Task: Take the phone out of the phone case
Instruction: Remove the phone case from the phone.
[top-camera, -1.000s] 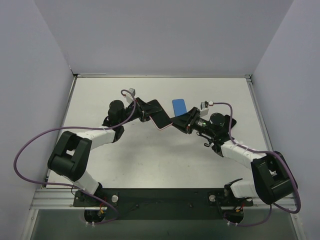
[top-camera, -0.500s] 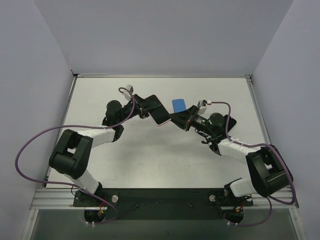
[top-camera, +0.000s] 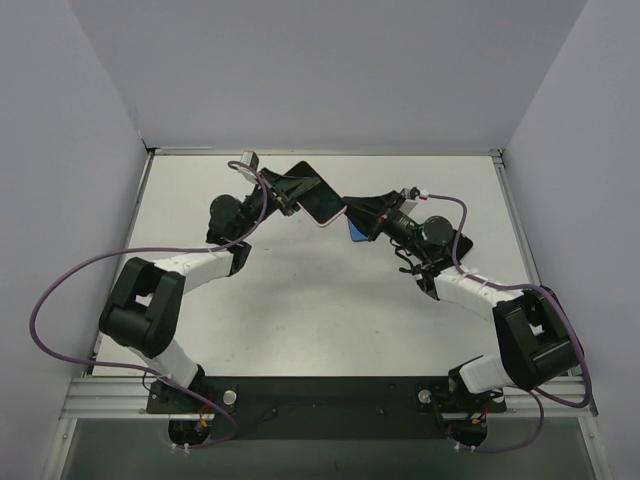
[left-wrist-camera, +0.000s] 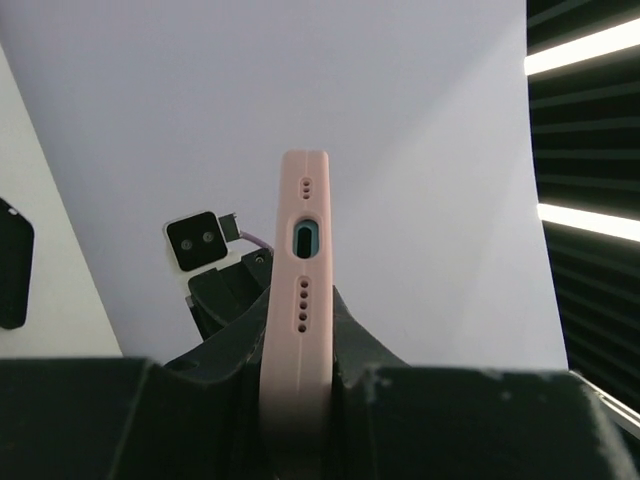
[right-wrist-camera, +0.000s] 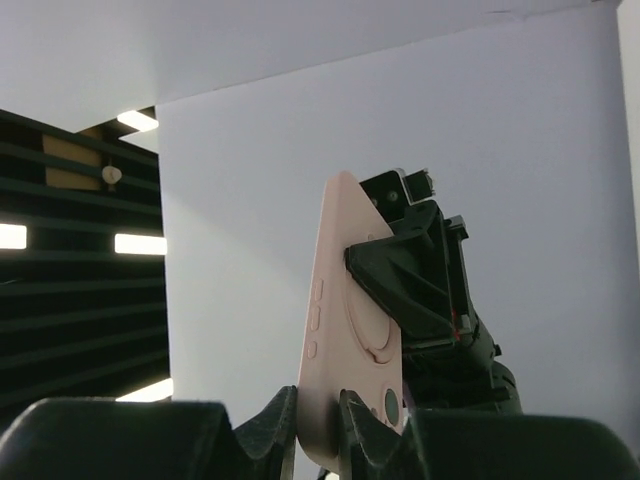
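A phone with a dark screen sits in a pink case (top-camera: 318, 203), held up off the table between both arms. My left gripper (top-camera: 288, 194) is shut on the case's left end; in the left wrist view the pink case (left-wrist-camera: 300, 300) stands edge-on between my fingers, its port and holes showing. My right gripper (top-camera: 350, 216) is shut on the case's right corner; in the right wrist view the pink case back (right-wrist-camera: 350, 330) rises from my fingers, with the left gripper (right-wrist-camera: 415, 285) clamped behind it.
A blue flat object (top-camera: 357, 231) lies on the white table (top-camera: 300, 310) under the right gripper. A black flat object (top-camera: 458, 245) lies beside the right arm. Grey walls close in the table on three sides.
Both grippers have lifted the cased phone upward and toward the back of the table. The right gripper now covers part of the blue object.
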